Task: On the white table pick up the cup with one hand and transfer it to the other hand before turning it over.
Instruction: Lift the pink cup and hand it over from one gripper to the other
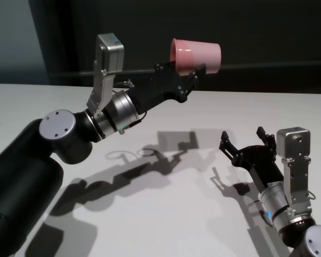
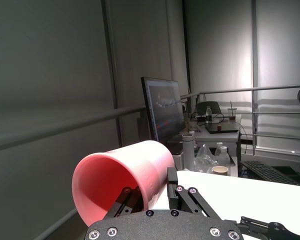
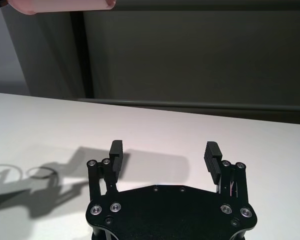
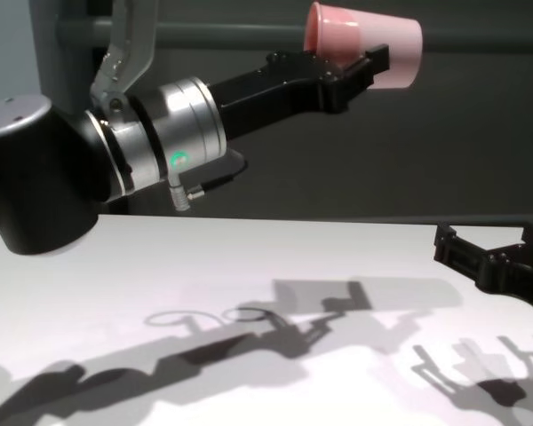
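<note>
Your left hand (image 1: pixel 190 75) pinches the light, probably slippery glossy pink plastic tumbler (image 1: pixel 197 55) by its rim; take its bare tapered wall with the spread right hand (image 1: pixel 245 143).

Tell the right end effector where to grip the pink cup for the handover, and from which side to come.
Probably the closed base end. The cup lies on its side in the air, the left end effector shut on its rim, the narrower base pointing toward the robot's right and free. The right end effector, open and low over the white table, should rise and close across the tapered wall there.
</note>
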{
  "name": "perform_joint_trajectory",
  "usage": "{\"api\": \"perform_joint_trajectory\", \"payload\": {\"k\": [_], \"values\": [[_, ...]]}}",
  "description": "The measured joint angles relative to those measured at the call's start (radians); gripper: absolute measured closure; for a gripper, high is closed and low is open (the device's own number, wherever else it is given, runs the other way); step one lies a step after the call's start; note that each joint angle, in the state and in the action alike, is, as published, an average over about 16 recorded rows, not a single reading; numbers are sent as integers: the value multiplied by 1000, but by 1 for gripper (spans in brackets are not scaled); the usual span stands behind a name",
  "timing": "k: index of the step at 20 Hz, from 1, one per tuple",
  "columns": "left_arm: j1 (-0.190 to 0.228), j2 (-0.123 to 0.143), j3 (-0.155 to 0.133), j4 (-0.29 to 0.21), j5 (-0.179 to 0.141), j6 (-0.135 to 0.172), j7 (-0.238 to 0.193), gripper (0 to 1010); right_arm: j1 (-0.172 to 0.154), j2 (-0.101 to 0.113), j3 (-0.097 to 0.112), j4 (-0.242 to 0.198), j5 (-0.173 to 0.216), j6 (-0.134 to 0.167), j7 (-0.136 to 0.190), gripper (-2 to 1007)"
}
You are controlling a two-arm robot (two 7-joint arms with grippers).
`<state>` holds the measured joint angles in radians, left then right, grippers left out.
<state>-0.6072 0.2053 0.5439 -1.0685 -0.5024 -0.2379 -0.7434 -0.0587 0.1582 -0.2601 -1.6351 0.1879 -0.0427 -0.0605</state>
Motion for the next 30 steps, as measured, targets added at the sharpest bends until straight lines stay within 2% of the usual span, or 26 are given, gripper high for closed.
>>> {"api": "perform_joint_trajectory", "payload": {"k": [17, 30], "values": [[0, -2, -2, 1, -6, -1, -10, 809, 0, 0, 0, 0, 0, 0, 0, 5], [-7, -19, -11, 28, -88, 2, -79, 809, 0, 0, 0, 0, 0, 0, 0, 5]]}}
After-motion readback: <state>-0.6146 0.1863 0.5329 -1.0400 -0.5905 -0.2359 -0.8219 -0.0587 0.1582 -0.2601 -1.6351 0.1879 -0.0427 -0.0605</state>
